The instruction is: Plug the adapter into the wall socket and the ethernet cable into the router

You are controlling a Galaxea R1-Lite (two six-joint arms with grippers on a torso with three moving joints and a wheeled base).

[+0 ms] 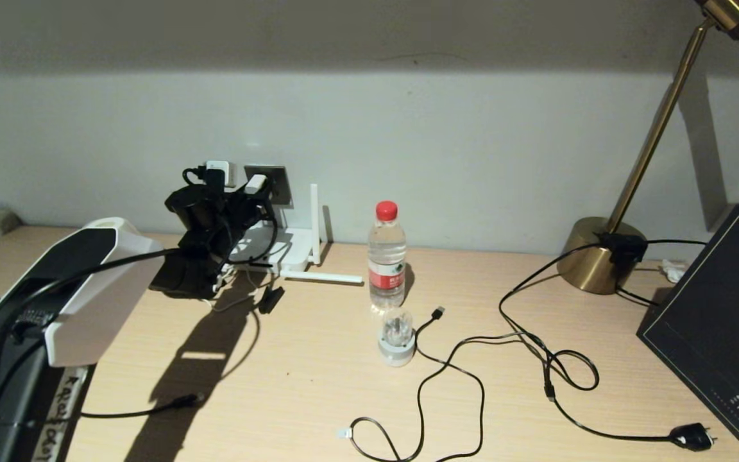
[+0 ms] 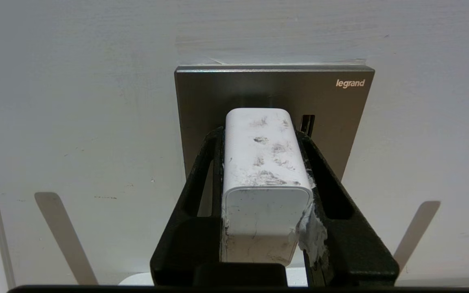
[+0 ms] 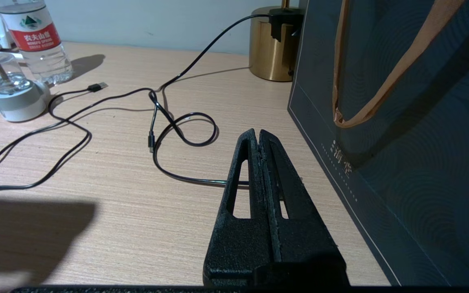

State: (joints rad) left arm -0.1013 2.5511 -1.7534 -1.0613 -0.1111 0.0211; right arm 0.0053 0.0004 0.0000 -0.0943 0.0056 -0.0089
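Note:
My left gripper (image 1: pixel 251 192) is at the wall, shut on the smudged white adapter (image 2: pixel 265 162). Both black fingers (image 2: pixel 214 162) clamp the adapter's sides. Its front end sits against the grey wall socket (image 2: pixel 202 97), and one dark slot shows beside it. In the head view the adapter (image 1: pixel 255 185) meets the wall socket (image 1: pixel 276 183) just above the white router (image 1: pixel 292 247), which has one antenna upright and one lying flat. The ethernet cable (image 1: pixel 177 403) lies loose on the desk at the front left. My right gripper (image 3: pixel 258 134) hovers shut and empty over the desk beside a dark bag.
Nothing is plugged in left of the socket. On the desk are a small black clip (image 1: pixel 271 299), a water bottle (image 1: pixel 387 256), a round white-and-clear plug (image 1: pixel 396 337), a looping black USB cable (image 1: pixel 437 313), a brass lamp (image 1: pixel 594 263) with its cord plug (image 1: pixel 690 437), and a dark bag (image 1: pixel 722 333).

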